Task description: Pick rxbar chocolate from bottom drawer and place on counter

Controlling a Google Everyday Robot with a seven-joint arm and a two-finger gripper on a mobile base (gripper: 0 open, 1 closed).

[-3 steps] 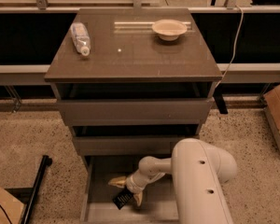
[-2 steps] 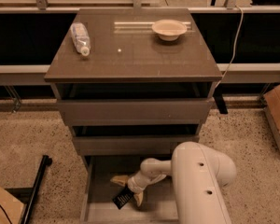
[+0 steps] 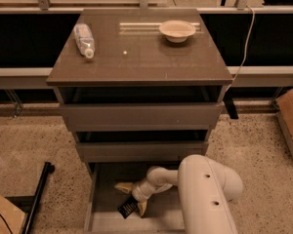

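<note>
The worktop [image 3: 136, 65] is sitting well above the fingers [image 3: 122, 186]. The bottom drawer [image 3: 105, 201] is standing open around them. The gripper [image 3: 130, 199] is reaching inside it, fingers spreading wide. The rxbar chocolate [image 3: 128, 208] is lying on the drawer floor between them, just beside the nearer one.

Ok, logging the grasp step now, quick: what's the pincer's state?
Pincer: open, down in the bottom drawer, its fingers spread either side of the rxbar chocolate, not clamped on it.
</note>
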